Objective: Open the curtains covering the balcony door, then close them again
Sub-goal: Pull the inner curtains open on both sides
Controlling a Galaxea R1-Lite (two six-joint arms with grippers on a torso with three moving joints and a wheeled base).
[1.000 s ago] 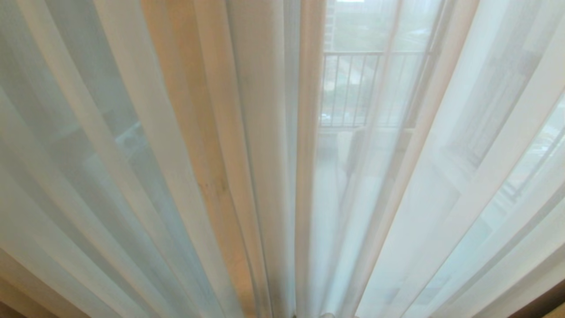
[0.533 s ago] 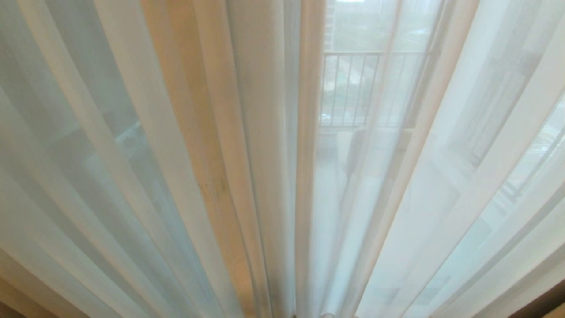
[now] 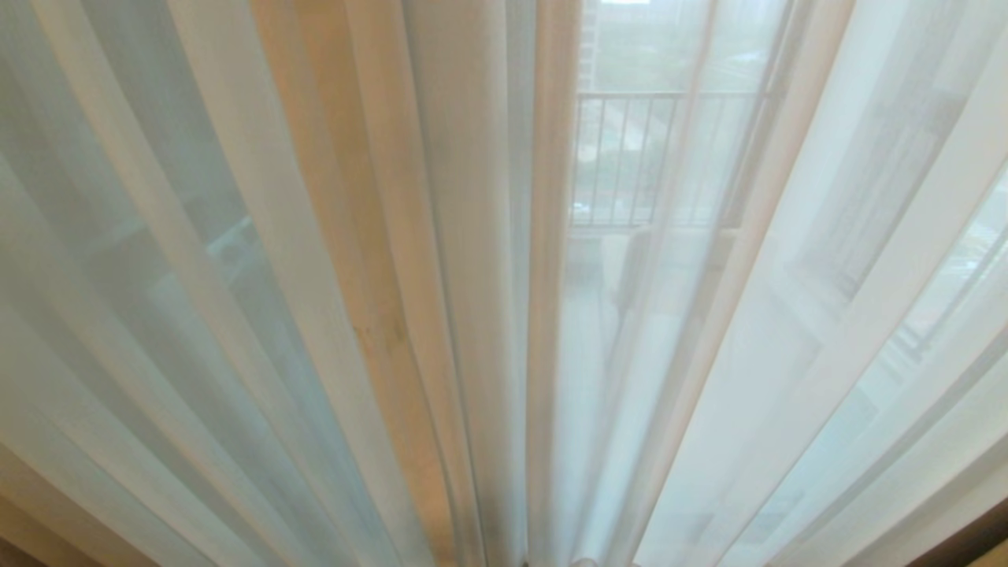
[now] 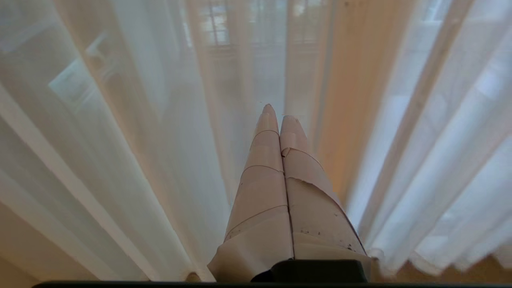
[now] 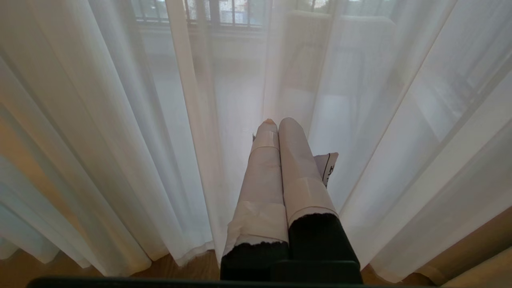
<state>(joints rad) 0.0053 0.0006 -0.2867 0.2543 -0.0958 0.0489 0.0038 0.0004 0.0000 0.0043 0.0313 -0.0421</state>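
Sheer white curtains (image 3: 260, 260) in long vertical folds fill the head view, their cream hemmed edges (image 3: 547, 315) meeting near the middle. Through the fabric I make out the balcony door frame (image 3: 756, 150) and a barred railing (image 3: 630, 157). Neither arm shows in the head view. In the left wrist view my left gripper (image 4: 279, 114) is shut, empty, its taped fingers pointing at the curtains (image 4: 168, 120) close ahead. My right gripper (image 5: 279, 122) is shut too, empty, pointing at the curtains (image 5: 120, 120) low above the floor.
Wooden floor (image 5: 192, 266) shows under the curtain hems in the right wrist view. A warm orange-beige fold (image 4: 360, 104) hangs just beside the left gripper. A dark strip (image 3: 969, 535) sits at the head view's lower right corner.
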